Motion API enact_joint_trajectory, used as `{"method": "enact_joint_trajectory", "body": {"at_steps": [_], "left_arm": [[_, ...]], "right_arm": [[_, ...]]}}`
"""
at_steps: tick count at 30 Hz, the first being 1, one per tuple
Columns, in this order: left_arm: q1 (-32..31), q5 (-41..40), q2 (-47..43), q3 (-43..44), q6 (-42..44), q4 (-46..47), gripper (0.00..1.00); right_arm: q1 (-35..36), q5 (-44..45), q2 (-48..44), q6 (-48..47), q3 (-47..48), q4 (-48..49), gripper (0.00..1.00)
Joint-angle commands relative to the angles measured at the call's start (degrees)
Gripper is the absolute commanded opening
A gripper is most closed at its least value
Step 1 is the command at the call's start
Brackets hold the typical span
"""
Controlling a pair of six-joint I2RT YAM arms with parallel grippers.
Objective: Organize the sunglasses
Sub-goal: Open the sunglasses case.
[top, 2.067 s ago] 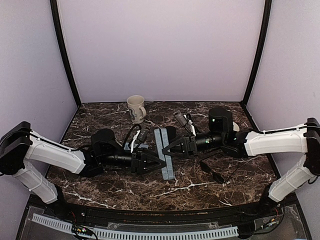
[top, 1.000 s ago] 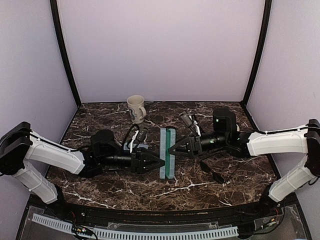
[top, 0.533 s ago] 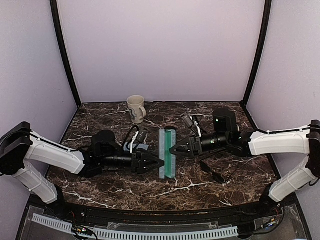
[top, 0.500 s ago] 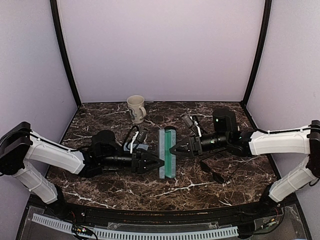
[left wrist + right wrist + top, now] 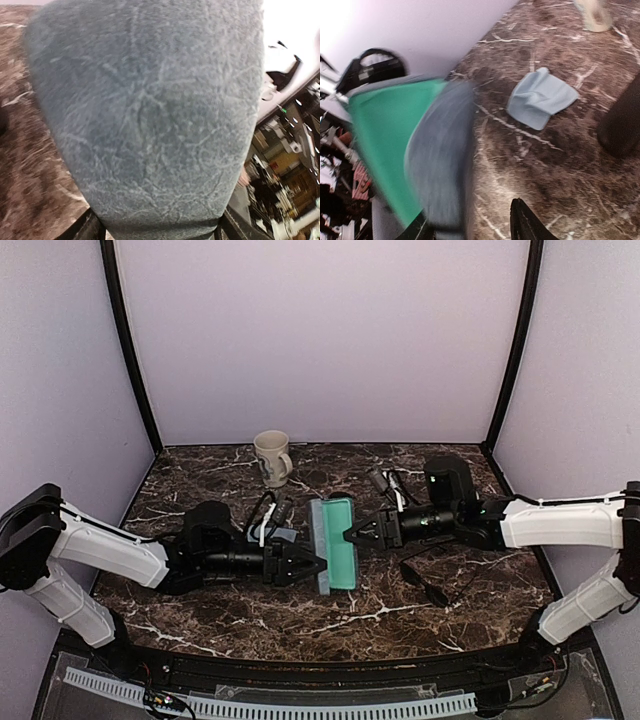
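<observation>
Now, your marble table [image 5: 450, 625] carries nearly everything in view. Above its middle you hold up the grey-blue case [image 5: 318, 530], lid swung open, its green lining turned toward your right arm. Your left gripper [image 5: 318, 568] clamps the body of that case: in the left wrist view the grey shell [image 5: 150, 115] fills the frame with a finger on either side. Your right gripper [image 5: 347, 534] has its tips at the edge of the lid, but I cannot tell whether they pinch it. A cream mug [image 5: 272, 457] stands at the back left. A pale blue cloth [image 5: 540, 102] lies just left of the case. One pair of sunglasses lies on the table outside the case: the black-framed pair [image 5: 432, 592] near your right arm.
</observation>
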Motion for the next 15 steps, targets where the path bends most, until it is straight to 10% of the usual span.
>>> {"method": "enact_joint_trajectory", "body": {"at_steps": [1,15], "left_arm": [[-2.8,12.1,-5.6,1.6,3.4,13.9,0.0],[-2.7,1.6,-7.0,-0.1,4.0,8.9,0.0]], "right_arm": [[-2.4,13.7,2.6,-0.2,-0.3,-5.2,0.46],[-2.3,1.1,0.3,3.5,-5.9,10.7,0.46]]}}
